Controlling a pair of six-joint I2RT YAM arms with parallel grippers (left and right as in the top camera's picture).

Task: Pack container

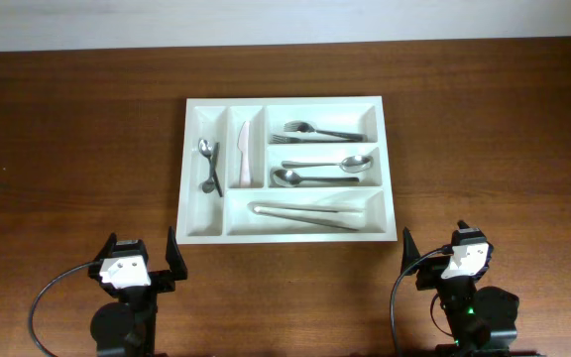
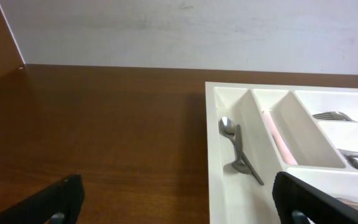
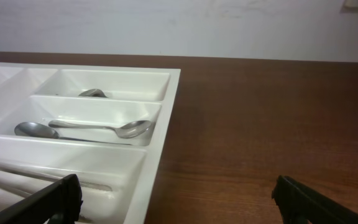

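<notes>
At the near table edge, the left gripper (image 1: 142, 248) and the right gripper (image 1: 448, 246) sit with fingers spread wide, each holding nothing. The left one is off the near-left corner of the white cutlery tray (image 1: 201, 213) and the right one is off its near-right corner; neither touches it. The tray lies flat on the brown wooden table (image 1: 77, 149), between the two arms. Its nearest long compartment holds metal tongs (image 1: 310, 212) lying lengthwise. The middle long compartment holds two spoons (image 1: 325, 164), bowls at opposite ends. The farthest long compartment holds forks (image 1: 310, 130), tines to the left. Of the two narrow compartments on the left, the outer holds two small spoons (image 1: 206, 149) and the inner holds a pale knife (image 1: 243, 156). A light wall (image 1: 266, 20) borders the far table edge.
</notes>
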